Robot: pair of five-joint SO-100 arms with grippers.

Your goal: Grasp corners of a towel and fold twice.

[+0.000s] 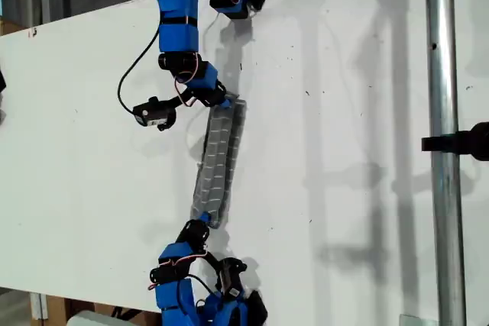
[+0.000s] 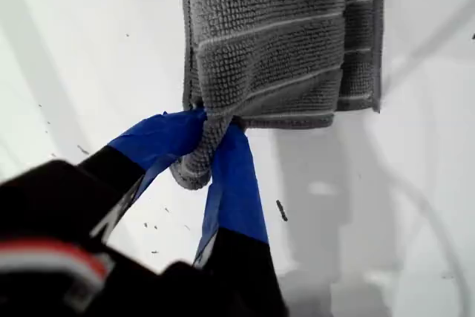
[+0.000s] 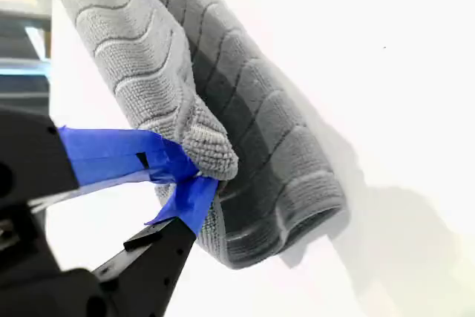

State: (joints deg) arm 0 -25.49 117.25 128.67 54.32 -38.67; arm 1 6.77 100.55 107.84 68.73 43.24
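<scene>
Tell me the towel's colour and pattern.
The towel is grey with thin, paler parallel stripes; the first wrist view shows it best.

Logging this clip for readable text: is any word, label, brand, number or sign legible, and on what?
None: no readable text in any view.
The grey striped towel shows only woven stripes, no tag.
The blue tape on my first tool and my second tool is blank.
The white table carries only specks.
</scene>
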